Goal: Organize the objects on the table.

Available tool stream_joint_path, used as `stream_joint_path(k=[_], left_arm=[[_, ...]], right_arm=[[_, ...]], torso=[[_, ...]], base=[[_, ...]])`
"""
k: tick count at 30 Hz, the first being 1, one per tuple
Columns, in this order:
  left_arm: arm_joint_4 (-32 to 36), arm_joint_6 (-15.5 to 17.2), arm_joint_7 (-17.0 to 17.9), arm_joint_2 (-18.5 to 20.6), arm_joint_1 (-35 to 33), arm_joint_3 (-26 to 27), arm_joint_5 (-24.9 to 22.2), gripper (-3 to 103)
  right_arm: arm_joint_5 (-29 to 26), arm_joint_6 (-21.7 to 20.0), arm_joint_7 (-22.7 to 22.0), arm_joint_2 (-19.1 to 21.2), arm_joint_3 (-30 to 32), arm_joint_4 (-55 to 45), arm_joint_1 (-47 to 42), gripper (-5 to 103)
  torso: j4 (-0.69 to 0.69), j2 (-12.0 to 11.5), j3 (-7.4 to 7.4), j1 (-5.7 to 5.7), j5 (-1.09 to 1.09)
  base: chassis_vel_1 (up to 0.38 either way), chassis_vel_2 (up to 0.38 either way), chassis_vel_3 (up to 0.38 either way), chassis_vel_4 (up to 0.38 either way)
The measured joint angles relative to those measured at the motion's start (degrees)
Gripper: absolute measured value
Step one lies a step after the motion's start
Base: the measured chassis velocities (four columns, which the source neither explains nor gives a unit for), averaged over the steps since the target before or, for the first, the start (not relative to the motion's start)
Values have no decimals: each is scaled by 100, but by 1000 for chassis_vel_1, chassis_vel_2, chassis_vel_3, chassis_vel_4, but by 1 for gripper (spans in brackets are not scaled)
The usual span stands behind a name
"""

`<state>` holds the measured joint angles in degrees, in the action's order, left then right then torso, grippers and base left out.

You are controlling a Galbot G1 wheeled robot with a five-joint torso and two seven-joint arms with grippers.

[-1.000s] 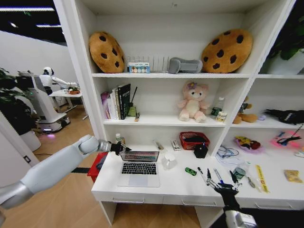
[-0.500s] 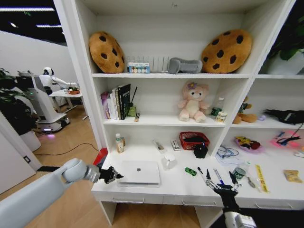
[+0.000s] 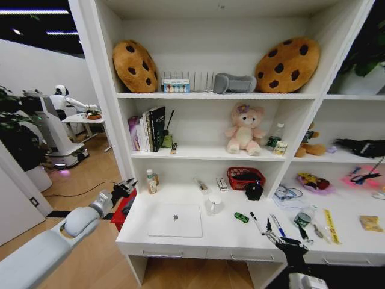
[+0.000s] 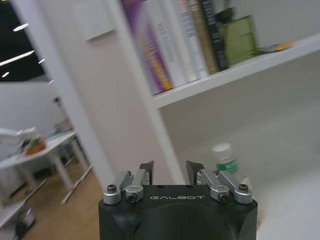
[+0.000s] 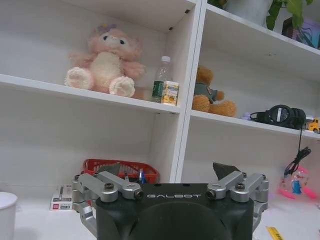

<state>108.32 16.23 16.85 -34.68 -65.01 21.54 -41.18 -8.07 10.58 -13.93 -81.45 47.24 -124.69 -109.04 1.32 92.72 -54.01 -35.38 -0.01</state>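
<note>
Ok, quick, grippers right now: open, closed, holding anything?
Left gripper: open, empty, off the table's left end.
Right gripper: open, empty, well above the table's front edge.

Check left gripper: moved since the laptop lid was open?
Yes. The left gripper has pulled back off the table to the robot's left; the laptop now lies closed.

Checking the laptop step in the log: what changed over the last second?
The laptop went from open to shut, lid down flat on the table. The left gripper left the lid's corner, then rose and drew back off the table's left end, jaws open and empty. The right gripper stayed well above the front edge near the pens. The green toy car did not move.
</note>
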Motion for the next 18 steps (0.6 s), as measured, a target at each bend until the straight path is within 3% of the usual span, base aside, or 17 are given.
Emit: stream_joint_path(k=[1,3,4,5,7,9,11,13,14,16,18], left_arm=[[139,145,285,-161,-288,347,-296,46],[275,209,438,-313,-562,655,-458,46],[518,234,518,-577,-1078,1203,-535,57],[518,234,518,-577,-1078,1203,-535,57],[942,228,577,-1027,-1734,1938,-534,68],[1104,277,552,-1185,-1960,2166,-494,74],[1290,338,425,-1366,-2215,2369,-433,74],[1725,269,89,-1831,-2719,2573,-236,89],[1725,269,89,-1831,-2719,2573,-236,89],[2142,80,-325,-2182,-3053,2615,-3,98],[2293,40,-452,-2287,-3163,2606,164,100]], right_arm=[[-27,-25,57,45,41,-51,-52,100],[-52,-51,106,77,60,-89,-95,100],[-142,-82,201,113,66,-142,-166,100],[-142,-82,201,113,66,-142,-166,100],[-305,-146,401,153,1,-214,-306,100],[-328,-158,484,174,-40,-234,-356,100],[-374,-216,578,210,-102,-268,-419,100],[-672,-536,665,310,-282,-393,-508,100],[-672,-536,665,310,-282,-393,-508,100],[-763,-741,783,390,-317,-492,-562,100],[-759,-766,814,411,-313,-512,-576,100]], torso=[[-2,0,0,0,0],[-3,0,0,0,1],[-3,0,0,1,-1],[-3,0,0,1,-1],[-4,0,1,1,1],[-2,0,1,1,2],[-3,0,1,1,2],[-3,0,1,1,1],[-3,0,1,1,1],[-2,0,1,1,2],[-2,0,1,1,2]], base=[[0,0,0,0],[0,0,0,0],[0,0,0,0],[0,0,0,0],[0,0,0,0],[0,0,0,0],[0,0,0,0],[0,0,0,0],[0,0,0,0],[0,0,0,0],[0,0,0,0]])
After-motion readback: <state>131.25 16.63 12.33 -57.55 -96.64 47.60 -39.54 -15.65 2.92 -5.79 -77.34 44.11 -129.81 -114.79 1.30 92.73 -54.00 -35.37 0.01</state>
